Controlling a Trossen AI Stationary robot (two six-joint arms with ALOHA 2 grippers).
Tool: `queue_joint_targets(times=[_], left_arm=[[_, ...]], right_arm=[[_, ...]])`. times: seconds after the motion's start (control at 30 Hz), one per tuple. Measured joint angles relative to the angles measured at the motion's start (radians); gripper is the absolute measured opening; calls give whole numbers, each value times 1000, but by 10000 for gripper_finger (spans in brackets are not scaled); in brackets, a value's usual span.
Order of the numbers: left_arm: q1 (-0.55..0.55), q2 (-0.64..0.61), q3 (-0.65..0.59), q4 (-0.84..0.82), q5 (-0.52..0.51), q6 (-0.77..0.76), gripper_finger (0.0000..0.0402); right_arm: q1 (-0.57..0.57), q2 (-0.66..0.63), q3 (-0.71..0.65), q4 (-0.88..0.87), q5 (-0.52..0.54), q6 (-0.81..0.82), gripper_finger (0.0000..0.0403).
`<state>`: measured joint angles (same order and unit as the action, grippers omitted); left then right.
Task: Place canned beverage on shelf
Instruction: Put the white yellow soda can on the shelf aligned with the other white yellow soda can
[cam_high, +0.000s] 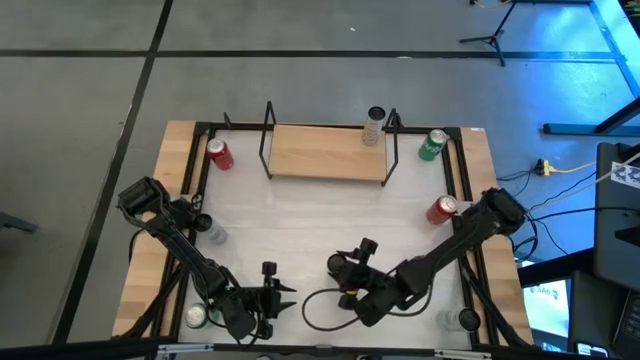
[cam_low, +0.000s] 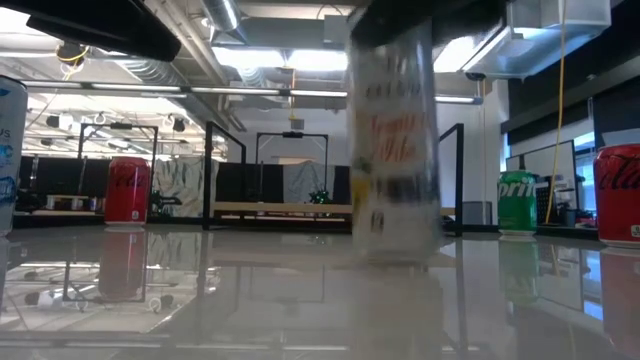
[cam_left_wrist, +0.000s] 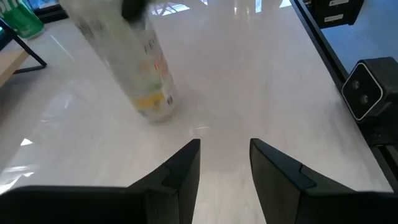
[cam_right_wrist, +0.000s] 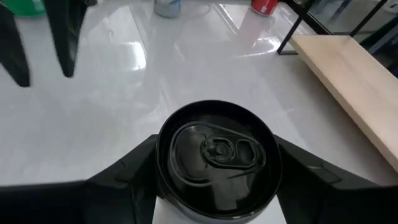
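Note:
A pale beverage can with a black top (cam_right_wrist: 217, 152) stands upright between the fingers of my right gripper (cam_high: 352, 272) at the table's near middle; it also shows blurred in the low view (cam_low: 395, 140) and the left wrist view (cam_left_wrist: 143, 74). My left gripper (cam_left_wrist: 224, 155) is open and empty just left of it, near the front edge (cam_high: 283, 297). The shelf (cam_high: 328, 150), a light-wood board in a black rod frame, stands at the far middle with one pale can (cam_high: 375, 125) on its right end. My right gripper holds the can's upper part, one finger (cam_right_wrist: 124, 174) on each of two opposite sides just below the top rim (cam_right_wrist: 160, 149). The fingers come from the right at a slant, nearer level than straight down. The can is upright; whether its base (cam_left_wrist: 155, 112) is on the table, I cannot tell.
A red can (cam_high: 218, 153) stands left of the shelf and a green can (cam_high: 432, 145) right of it. Another red can (cam_high: 442, 208) is at the right edge, a silver can (cam_high: 210, 230) at the left, a green one (cam_high: 197, 315) near left, a pale one (cam_high: 460, 318) near right.

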<state>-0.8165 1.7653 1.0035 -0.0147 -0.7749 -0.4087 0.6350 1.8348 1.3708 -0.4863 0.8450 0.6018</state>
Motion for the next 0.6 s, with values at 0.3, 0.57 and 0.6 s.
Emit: queue_joint_targets(times=[0.3,0.57,0.6], left_arm=[[-2,0,0,7,19,188,131],[65,0,-40,87,203,260,131],[74,0,-51,104,208,265,131]], right_arm=[[-34,-203,2,-233,61,-8,237],[-180,-317,2,-392,109,-71,237],[-207,-325,2,-398,109,-101,237]])
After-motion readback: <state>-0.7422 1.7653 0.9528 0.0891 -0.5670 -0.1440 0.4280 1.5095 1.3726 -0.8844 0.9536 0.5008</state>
